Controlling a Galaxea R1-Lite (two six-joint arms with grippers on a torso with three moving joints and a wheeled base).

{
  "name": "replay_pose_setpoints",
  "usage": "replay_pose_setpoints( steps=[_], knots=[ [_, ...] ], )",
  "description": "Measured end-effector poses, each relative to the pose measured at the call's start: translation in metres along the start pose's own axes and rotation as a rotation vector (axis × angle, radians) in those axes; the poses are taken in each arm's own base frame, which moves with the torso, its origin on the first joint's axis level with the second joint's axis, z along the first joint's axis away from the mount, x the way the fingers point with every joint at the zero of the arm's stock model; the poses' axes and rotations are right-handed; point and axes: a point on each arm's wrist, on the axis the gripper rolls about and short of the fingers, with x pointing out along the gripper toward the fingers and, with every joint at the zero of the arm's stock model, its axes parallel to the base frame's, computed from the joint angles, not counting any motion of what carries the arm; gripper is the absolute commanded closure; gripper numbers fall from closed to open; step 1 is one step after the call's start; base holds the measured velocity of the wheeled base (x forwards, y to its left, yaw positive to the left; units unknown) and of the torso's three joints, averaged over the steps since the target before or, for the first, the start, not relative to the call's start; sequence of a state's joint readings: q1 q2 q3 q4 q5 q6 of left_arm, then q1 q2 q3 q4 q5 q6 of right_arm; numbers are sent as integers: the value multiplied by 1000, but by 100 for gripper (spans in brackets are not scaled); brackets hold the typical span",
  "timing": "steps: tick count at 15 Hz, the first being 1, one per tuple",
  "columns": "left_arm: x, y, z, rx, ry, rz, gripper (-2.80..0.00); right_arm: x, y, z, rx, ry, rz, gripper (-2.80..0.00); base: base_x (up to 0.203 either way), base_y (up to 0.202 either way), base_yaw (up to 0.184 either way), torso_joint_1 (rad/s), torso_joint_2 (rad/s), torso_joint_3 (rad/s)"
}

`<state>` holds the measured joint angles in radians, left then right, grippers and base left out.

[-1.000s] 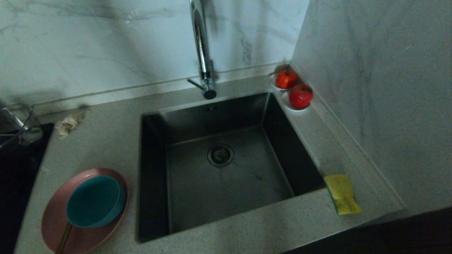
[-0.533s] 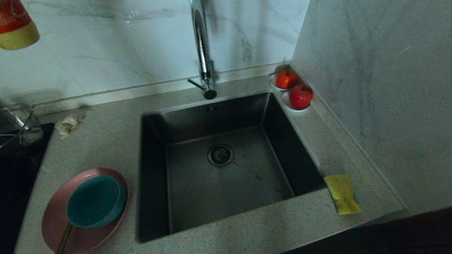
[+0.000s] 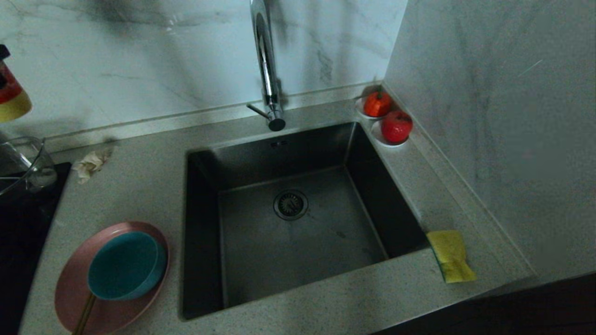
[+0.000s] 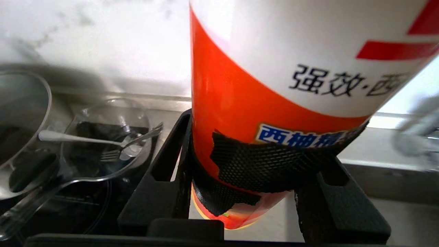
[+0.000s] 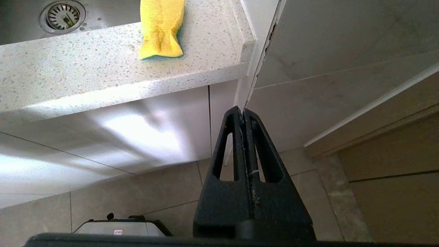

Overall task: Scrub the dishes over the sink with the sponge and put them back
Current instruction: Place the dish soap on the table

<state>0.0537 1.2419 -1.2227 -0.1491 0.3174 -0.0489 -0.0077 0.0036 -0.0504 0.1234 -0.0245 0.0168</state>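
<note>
Pink plate nearest, stacked with teal bowl and chopsticks, awaiting washing; yellow sponge unclaimed right of the sink; left gripper beyond, clamping a detergent bottle, presumably for soaping; right gripper parked low, clenched, empty.

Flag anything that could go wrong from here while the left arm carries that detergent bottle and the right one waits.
1. The left gripper holds the orange-and-white bottle only near one end, so a swing could loosen it, likely above the glass container with cutlery.
2. The bowl sits on the pink plate with chopsticks under it near the counter edge; a careless lift might drag them off.
3. The sponge lies at the sink corner and could get nudged in.
</note>
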Motion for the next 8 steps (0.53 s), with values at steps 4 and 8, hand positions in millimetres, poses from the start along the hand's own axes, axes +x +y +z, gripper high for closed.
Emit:
replay_pose_setpoints(
  steps=[4, 8],
  knots=[
    [31, 1, -40, -13, -32, 44, 0, 0, 0, 0, 0, 0, 0, 0, 0, 0, 0, 0, 0, 0],
    [57, -3, -76, -58, -29, 107, 0, 0, 0, 0, 0, 0, 0, 0, 0, 0, 0, 0, 0, 0]
  ],
)
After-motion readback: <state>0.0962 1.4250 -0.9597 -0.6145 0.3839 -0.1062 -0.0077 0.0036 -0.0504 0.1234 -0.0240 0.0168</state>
